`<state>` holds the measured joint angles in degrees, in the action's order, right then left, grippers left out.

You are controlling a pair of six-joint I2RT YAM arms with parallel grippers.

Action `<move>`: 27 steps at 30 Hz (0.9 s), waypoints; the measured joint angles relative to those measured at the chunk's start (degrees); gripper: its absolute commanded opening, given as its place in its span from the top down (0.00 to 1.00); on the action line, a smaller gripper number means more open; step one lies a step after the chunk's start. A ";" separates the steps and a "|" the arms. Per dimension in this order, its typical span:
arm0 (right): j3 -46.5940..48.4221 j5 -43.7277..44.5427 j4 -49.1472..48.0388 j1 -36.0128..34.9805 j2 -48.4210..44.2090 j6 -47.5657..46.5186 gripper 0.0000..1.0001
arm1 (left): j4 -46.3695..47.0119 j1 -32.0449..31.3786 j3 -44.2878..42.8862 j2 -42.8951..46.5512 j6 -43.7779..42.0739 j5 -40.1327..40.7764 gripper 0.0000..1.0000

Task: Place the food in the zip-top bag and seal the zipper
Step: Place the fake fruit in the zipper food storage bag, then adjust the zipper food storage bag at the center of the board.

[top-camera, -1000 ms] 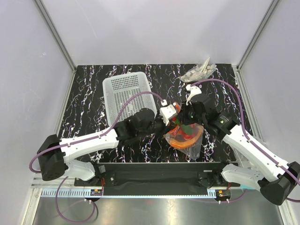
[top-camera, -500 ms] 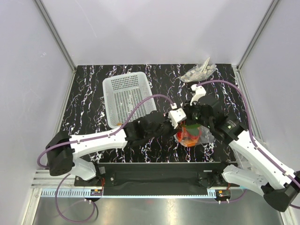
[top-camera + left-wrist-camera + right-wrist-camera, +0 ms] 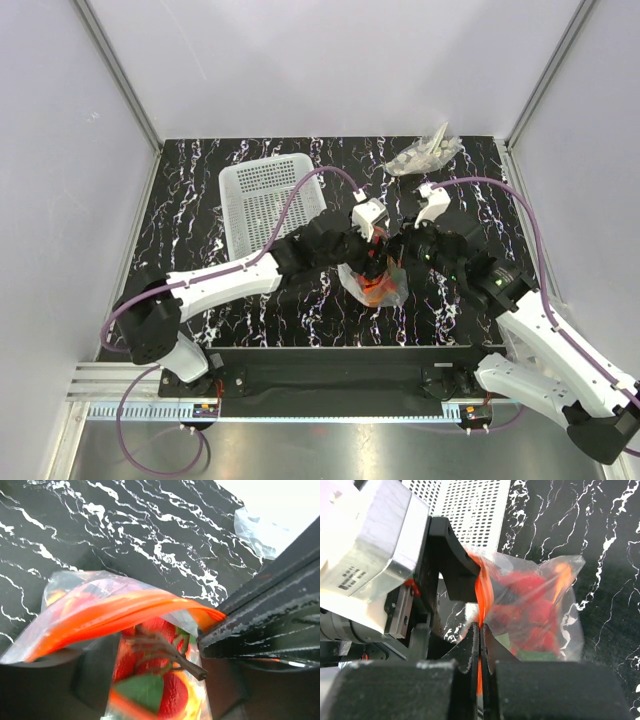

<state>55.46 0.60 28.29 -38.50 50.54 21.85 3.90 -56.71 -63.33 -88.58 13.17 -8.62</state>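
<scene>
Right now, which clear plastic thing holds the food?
The bag with the orange strip, pinched by the right hand; red food shows inside. The crumpled plastic at the far edge has no strip.

Thin, glossy clear plastic forms the zip-top bag [image 3: 555, 615].

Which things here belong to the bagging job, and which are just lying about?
For the job: zip-top bag, food inside it, its orange zipper.
Lying about: white basket, clear plastic wad at the far edge.
</scene>
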 measured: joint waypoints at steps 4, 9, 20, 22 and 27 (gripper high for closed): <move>0.00 0.55 0.42 -0.02 0.44 0.00 1.00 | -3.08 0.00 -0.87 0.94 0.39 0.31 0.18; -0.33 2.36 0.55 0.07 1.84 0.52 1.00 | -10.27 -0.02 -2.40 6.38 0.46 1.92 0.18; -1.95 1.14 0.26 4.33 2.19 2.40 1.00 | -23.93 0.90 -8.72 13.70 1.55 12.00 0.25; -1.95 0.70 0.26 4.66 2.21 2.58 1.00 | -25.05 1.22 -7.78 13.70 1.79 13.00 0.24; -1.92 -1.09 0.28 4.85 2.40 3.04 1.00 | -25.16 1.31 -5.49 12.76 1.75 14.69 0.22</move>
<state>53.54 -0.49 28.58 -33.65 52.95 24.88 -21.26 -55.40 -68.82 -75.81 14.92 6.07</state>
